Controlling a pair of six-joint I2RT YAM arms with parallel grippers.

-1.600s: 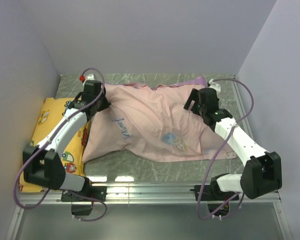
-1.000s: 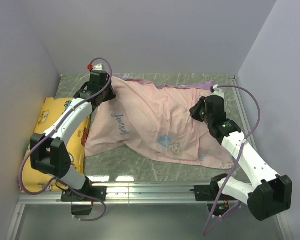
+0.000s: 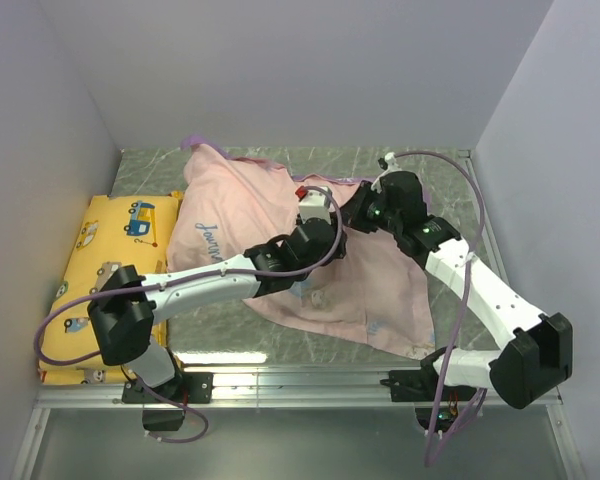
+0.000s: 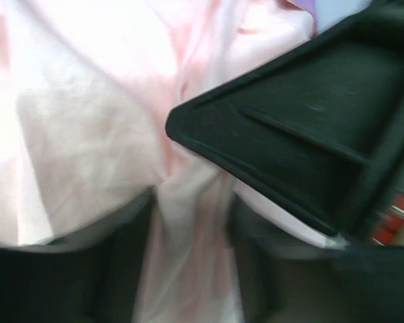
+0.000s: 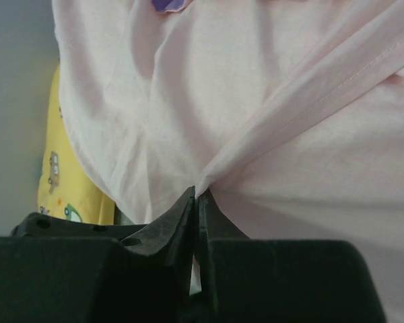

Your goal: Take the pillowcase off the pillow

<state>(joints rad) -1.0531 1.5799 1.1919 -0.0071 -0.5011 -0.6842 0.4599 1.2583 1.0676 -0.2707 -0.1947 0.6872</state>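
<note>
Pillowcase (image 3: 242, 205) sprawls mid-frame on the surface (image 3: 220, 342), long axis running upper left to lower right. My right end effector (image 5: 196, 195) is clenched on a fold near its upper right. The left end effector (image 4: 192, 222) straddles cloth just beside it, and I can't tell if it's gripping. The yellow pillow is in view at the left.

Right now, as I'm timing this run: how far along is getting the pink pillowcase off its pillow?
Seemingly done: the pale pink fabric pillowcase lies slack, right side out, with the yellow pillow lying outside it. In hand: right gripper pinches a fold; left gripper straddles another. Left: confirming it is empty.
</note>
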